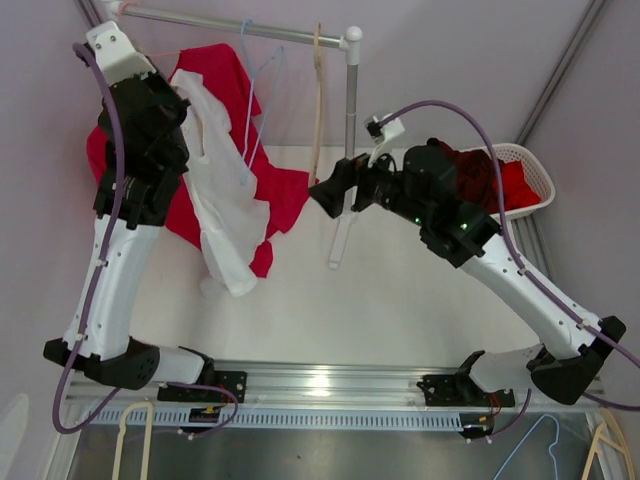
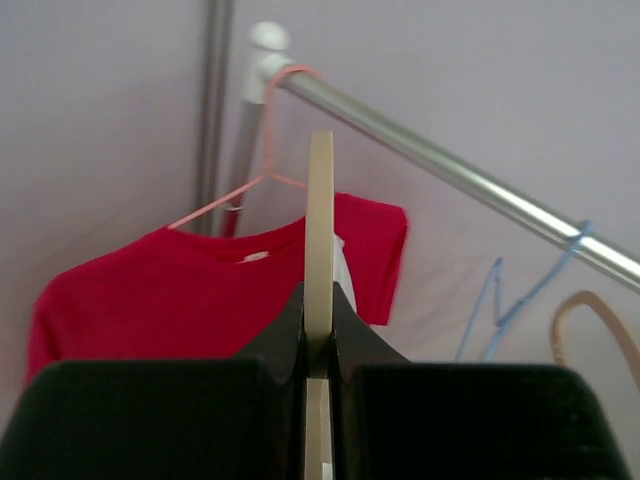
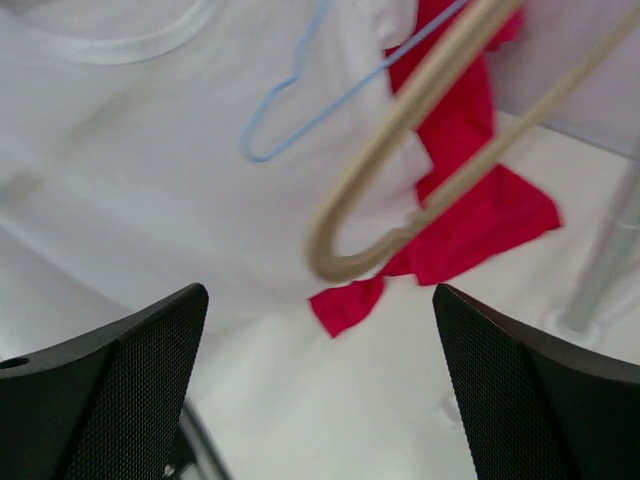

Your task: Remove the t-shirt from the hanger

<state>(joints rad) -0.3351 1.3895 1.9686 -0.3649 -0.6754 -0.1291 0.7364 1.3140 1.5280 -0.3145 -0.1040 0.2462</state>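
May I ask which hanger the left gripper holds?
The beige hanger clamped in the left gripper; the pink hanger, blue hanger and tan hanger hang on the rail.

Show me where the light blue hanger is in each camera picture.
Top external: blue hanger, top centre, on the rail, against the red t-shirt.
Left wrist: right of centre, below the rail.
Right wrist: top centre, over the white t-shirt.
Shared landmark: the red t-shirt.

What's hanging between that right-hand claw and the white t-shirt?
Two bare hangers, the tan hanger and the blue hanger, hang between the right gripper and the white t-shirt; the right wrist view shows them.
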